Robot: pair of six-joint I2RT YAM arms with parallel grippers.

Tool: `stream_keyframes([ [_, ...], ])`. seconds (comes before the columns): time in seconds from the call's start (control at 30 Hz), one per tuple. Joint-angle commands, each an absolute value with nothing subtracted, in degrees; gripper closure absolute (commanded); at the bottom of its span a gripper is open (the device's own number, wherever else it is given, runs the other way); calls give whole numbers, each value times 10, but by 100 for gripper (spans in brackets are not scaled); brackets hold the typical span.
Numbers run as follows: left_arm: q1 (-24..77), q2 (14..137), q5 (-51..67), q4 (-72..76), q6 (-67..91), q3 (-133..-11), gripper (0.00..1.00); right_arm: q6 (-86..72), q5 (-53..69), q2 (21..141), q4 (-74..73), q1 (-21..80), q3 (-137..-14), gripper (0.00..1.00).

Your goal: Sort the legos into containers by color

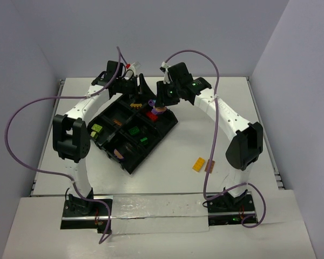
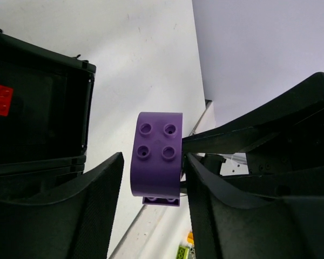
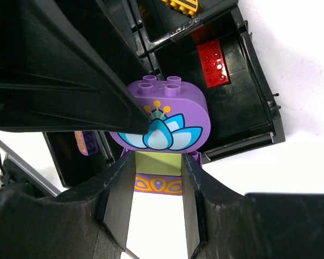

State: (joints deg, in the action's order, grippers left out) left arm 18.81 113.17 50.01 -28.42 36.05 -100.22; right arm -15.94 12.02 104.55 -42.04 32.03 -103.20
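My right gripper (image 3: 157, 159) is shut on a lime brick (image 3: 158, 163), the middle of a small stack held over the black tray's (image 1: 170, 125) far end. A rounded purple piece (image 3: 173, 116) with a lotus print tops the stack. A patterned purple brick (image 3: 157, 184) is under it. My left gripper (image 2: 153, 162) straddles that rounded purple piece (image 2: 156, 156): one finger touches it and a narrow gap shows at the other. In the top view the two grippers (image 1: 147, 96) (image 1: 161, 106) meet there. The containers hold red (image 1: 150, 114), green (image 1: 134, 130), lime (image 1: 96, 129) and orange-yellow (image 1: 134, 104) legos.
A yellow brick (image 1: 198, 164) and a brown brick (image 1: 209, 165) lie on the white table to the right of the tray, near my right arm. A purple brick (image 3: 86, 142) sits in a tray compartment. Grey walls close in the table at the back and sides.
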Motion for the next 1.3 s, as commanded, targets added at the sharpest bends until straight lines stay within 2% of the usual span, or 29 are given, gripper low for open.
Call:
stream_keyframes([
  [0.0,194,1134,553,-249,366,-1021,47,-156,117,1050,-414,326,-1066,100],
  [0.1,194,1132,571,-232,373,-1008,52,-160,106,1054,-420,325,-1065,100],
  [0.17,194,1133,580,-233,372,-1007,60,-161,104,1055,-419,325,-1065,100],
  [0.33,194,1132,582,-240,368,-1005,96,-162,100,1060,-419,325,-1068,100],
  [0.37,194,1132,581,-241,368,-1005,100,-163,101,1060,-418,325,-1068,100],
  [0.5,193,1129,577,-245,366,-1004,100,-164,98,1061,-417,325,-1066,99],
  [0.6,193,1132,574,-249,365,-1003,100,-162,95,1061,-418,325,-1063,86],
  [0.67,193,1133,571,-250,365,-1003,100,-161,93,1060,-422,325,-1063,74],
  [0.7,193,1132,571,-250,365,-1003,100,-161,92,1059,-422,325,-1062,64],
  [0.73,193,1133,568,-252,364,-1002,100,-160,90,1057,-423,325,-1062,49],
  [0.8,193,1136,570,-260,362,-1005,100,-159,86,1054,-426,324,-1063,37],
  [0.93,180,1136,564,-254,365,-992,100,-150,60,1041,-449,321,-1082,30],
  [1.1,154,1114,566,-190,411,-968,100,-161,77,989,-434,284,-1053,29],
  [1.2,135,1090,588,-93,471,-920,100,-222,200,944,-345,234,-989,30],
  [1.27,122,1063,603,57,575,-883,100,-288,281,919,-274,188,-918,30],
])
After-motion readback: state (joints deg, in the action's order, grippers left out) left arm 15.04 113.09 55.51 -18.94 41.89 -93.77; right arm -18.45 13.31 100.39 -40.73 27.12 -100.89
